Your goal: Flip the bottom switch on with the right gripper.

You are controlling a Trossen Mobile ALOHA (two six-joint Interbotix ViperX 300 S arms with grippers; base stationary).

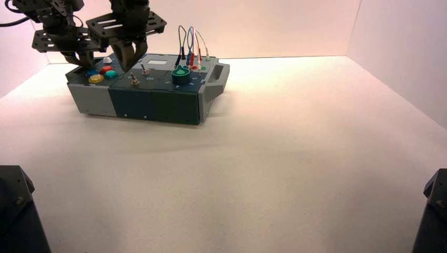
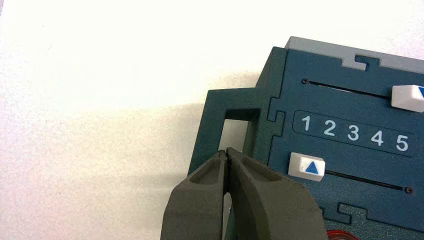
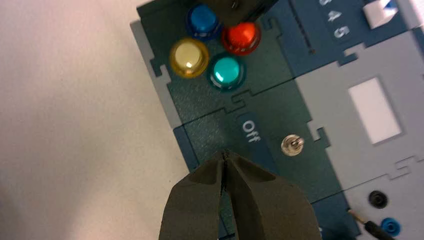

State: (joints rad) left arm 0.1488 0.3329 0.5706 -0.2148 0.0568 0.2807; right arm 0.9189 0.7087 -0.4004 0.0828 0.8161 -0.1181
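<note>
The right gripper point(image 1: 128, 57) hung over the box's point(image 1: 158, 100) middle, clenched on nothing; its own wrist camera showed the fingertips point(image 3: 226, 159) pressed together just short of the "Off" label point(image 3: 251, 132), with one small metal toggle switch point(image 3: 292, 145) beyond it. From above, two toggles appeared, the nearer switch point(image 1: 135, 79) uncovered. The left gripper point(image 1: 79, 57) hovered at the box's far left end, likewise closed point(image 2: 227, 152) beside the handle cutout point(image 2: 235, 134) and numbered sliders point(image 2: 306, 166).
</note>
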